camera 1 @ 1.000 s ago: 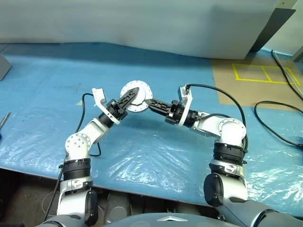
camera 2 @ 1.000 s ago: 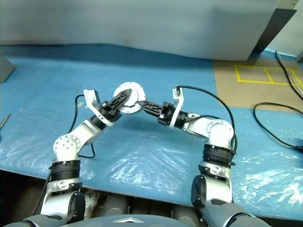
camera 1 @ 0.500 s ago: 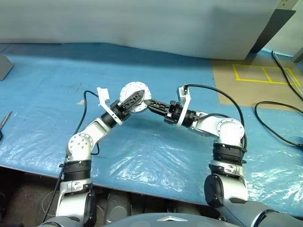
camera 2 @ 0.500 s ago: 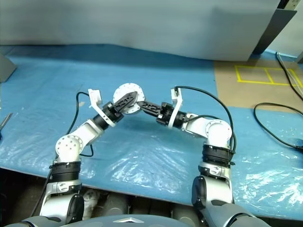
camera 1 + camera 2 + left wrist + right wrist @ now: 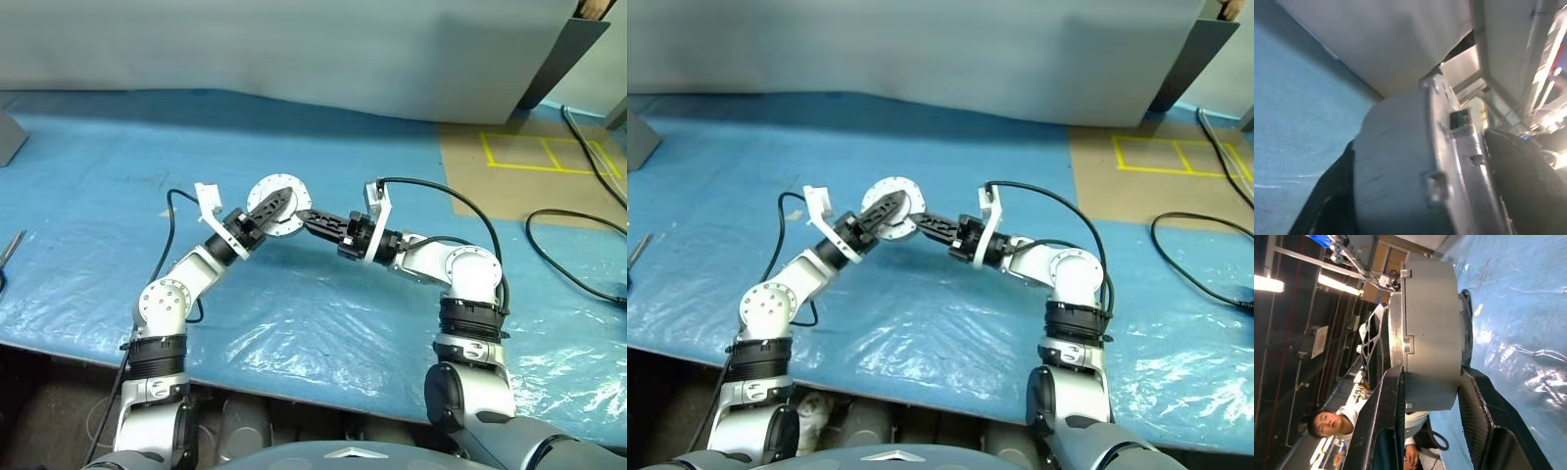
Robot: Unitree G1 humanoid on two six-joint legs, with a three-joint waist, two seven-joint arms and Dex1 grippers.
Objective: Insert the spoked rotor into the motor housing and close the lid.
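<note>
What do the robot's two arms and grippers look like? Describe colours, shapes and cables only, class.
Both arms are built of silver-grey rounded joint housings linked by black ribbed cuffs. The left gripper and right gripper each have two black, tapering fingers with a textured inner face. A white bracket sits at each wrist, and a thin black cable loops from each bracket back along the arm.

Silver-grey motor housing (image 5: 278, 204), black end effector fingers (image 5: 1484, 421), blue plastic sheet (image 5: 98, 176), yellow tape squares (image 5: 537, 153) on brown board

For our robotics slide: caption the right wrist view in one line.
Right gripper clamps the grey motor housing edge-on between its black fingers.
</note>
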